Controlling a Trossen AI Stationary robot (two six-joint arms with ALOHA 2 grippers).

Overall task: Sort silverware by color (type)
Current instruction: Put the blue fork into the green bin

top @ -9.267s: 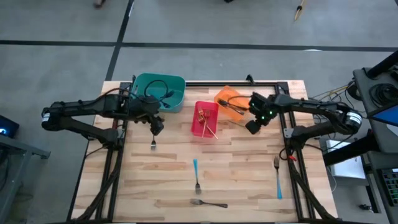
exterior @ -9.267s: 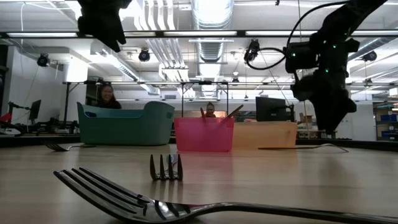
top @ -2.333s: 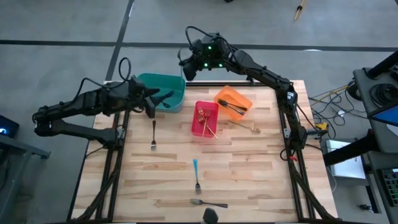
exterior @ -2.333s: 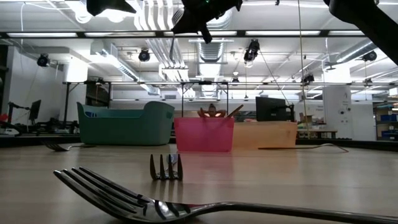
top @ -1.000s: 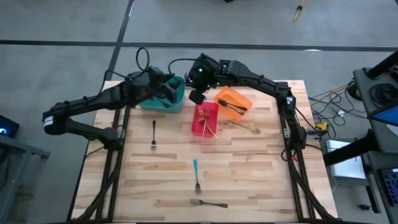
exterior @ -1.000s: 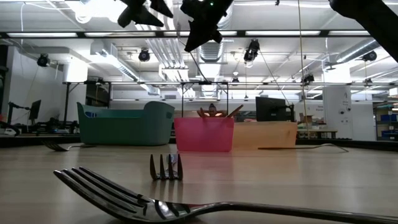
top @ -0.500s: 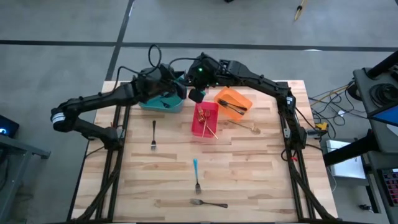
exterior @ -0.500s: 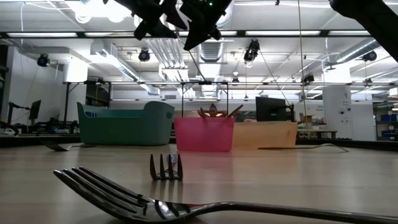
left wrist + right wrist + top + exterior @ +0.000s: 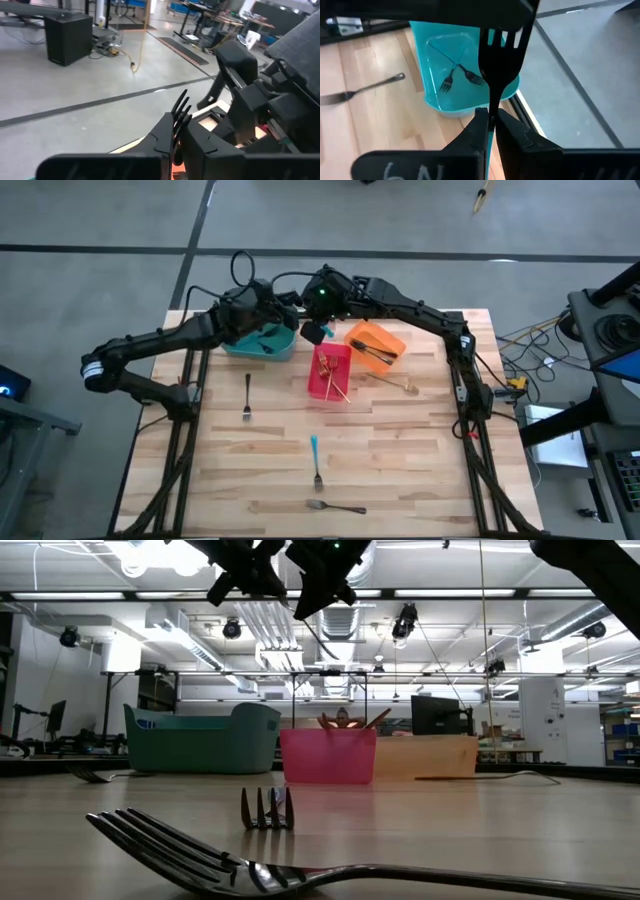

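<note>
High view: left gripper (image 9: 287, 307) and right gripper (image 9: 311, 331) meet above the far right corner of the teal plastic bin (image 9: 255, 346). Fingers and anything between them too small to read there.

Right wrist view fills that in: right fingers clenched on the handle of a thin fork (image 9: 501, 47), tines up, a sliver of light blue at the handle. Directly below, two small forks (image 9: 460, 75) lying crossed inside the teal bin.

Left wrist view: left fingers clamped on the same fork, tines poking out past them.

Low view: both grippers high up, well above the bins; dark-handled fork (image 9: 210, 862) lying nearest the camera.

From above: silver fork (image 9: 246, 395) left of the red bin (image 9: 329, 385); orange bin (image 9: 384, 339) right of that; blue-handled fork (image 9: 315, 461) near centre.
</note>
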